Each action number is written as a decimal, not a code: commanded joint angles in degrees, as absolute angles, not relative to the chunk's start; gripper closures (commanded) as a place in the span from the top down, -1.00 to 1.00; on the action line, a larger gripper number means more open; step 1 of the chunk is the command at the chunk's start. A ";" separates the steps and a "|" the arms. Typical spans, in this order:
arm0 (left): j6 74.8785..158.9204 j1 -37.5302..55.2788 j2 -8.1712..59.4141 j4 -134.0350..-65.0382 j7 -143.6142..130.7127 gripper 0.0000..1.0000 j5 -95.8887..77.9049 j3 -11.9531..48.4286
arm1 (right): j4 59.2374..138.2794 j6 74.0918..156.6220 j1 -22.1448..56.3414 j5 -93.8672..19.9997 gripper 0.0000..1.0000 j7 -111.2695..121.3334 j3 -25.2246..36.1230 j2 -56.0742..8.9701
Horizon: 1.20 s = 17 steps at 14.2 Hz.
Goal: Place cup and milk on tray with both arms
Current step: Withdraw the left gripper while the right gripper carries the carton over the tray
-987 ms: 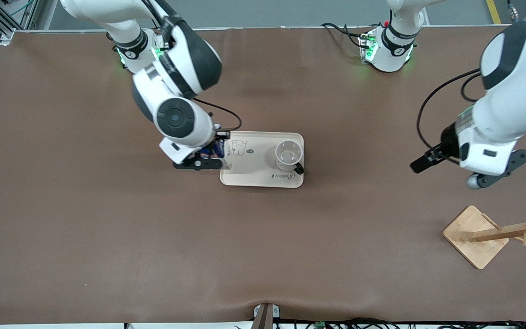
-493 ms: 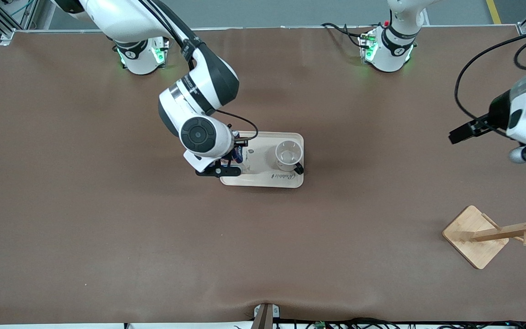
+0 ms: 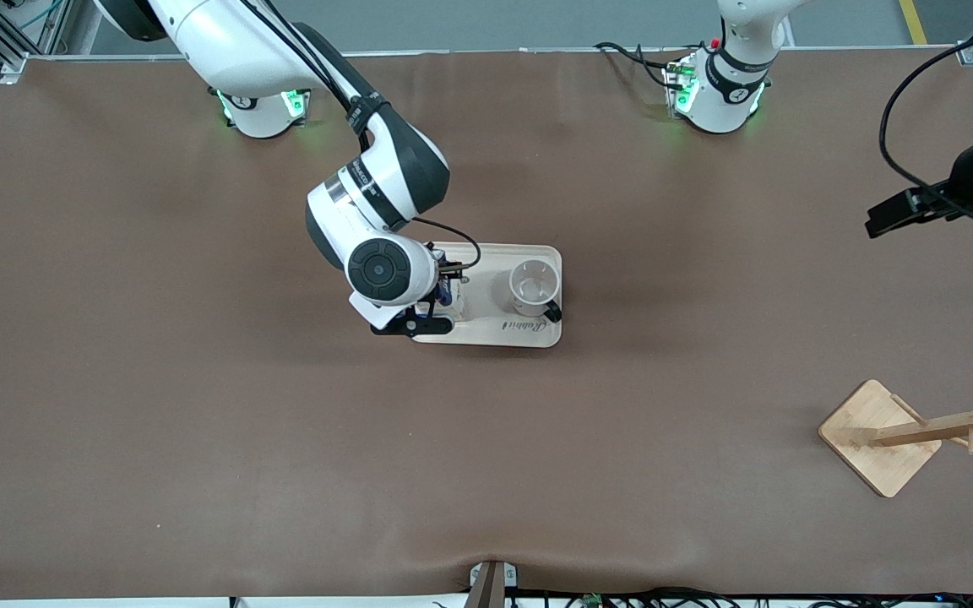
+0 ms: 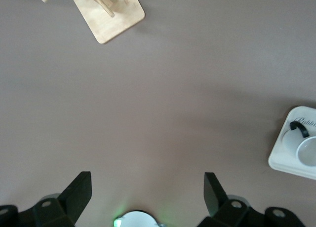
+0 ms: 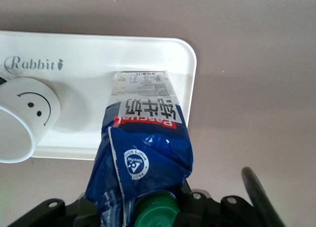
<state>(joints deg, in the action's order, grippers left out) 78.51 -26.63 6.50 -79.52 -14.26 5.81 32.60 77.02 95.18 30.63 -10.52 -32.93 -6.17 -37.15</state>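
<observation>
My right gripper (image 3: 436,306) is shut on the milk (image 3: 447,292), gripping it near its green cap. It holds the dark-blue carton over the tray's (image 3: 486,328) end toward the right arm. In the right wrist view the gripper (image 5: 148,212) clamps the milk (image 5: 148,138), whose beige lower end is down at the tray (image 5: 98,59). I cannot tell if it rests there. The cup (image 3: 534,283) stands upright on the tray's other end, smiley face showing (image 5: 22,123). My left gripper (image 3: 879,221) is open and empty, high over the table's left-arm end (image 4: 146,176).
A wooden stand with a square base (image 3: 879,437) and pegs lies near the left arm's end, nearer the front camera; it also shows in the left wrist view (image 4: 107,15). The brown table (image 3: 284,439) spreads around the tray. The tray (image 4: 284,158) shows there too.
My right arm has carried the milk from beside the tray's end to over the tray and lowered it. My left arm has drawn away toward its own end of the table.
</observation>
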 commanded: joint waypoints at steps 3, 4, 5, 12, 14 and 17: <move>77.87 -17.42 -0.42 -84.27 -8.00 1.00 -1.39 18.75 | 75.06 92.81 32.08 -10.11 -1.00 -32.17 -5.63 -38.14; 77.87 -14.53 -1.14 -84.72 -7.30 1.00 -1.41 15.59 | 75.15 92.90 32.78 -9.06 -1.00 -32.17 -5.54 -38.14; 77.87 -11.63 -1.58 -84.99 -7.21 1.00 -1.41 12.69 | 75.23 93.42 33.31 -7.75 -0.83 -32.34 -5.54 -38.14; 77.96 -2.64 -3.43 -86.66 -8.17 1.00 -1.76 4.75 | 75.23 94.66 34.28 -4.39 1.00 -32.52 -5.54 -38.23; 78.13 -2.64 -3.08 -86.66 -8.17 1.00 -1.67 5.01 | 75.15 94.40 34.28 -4.48 1.00 -32.61 -5.54 -38.14; 78.49 -2.37 -3.16 -86.92 -8.26 1.00 -1.67 5.88 | 74.80 94.48 34.28 -4.92 1.00 -32.61 -5.62 -37.97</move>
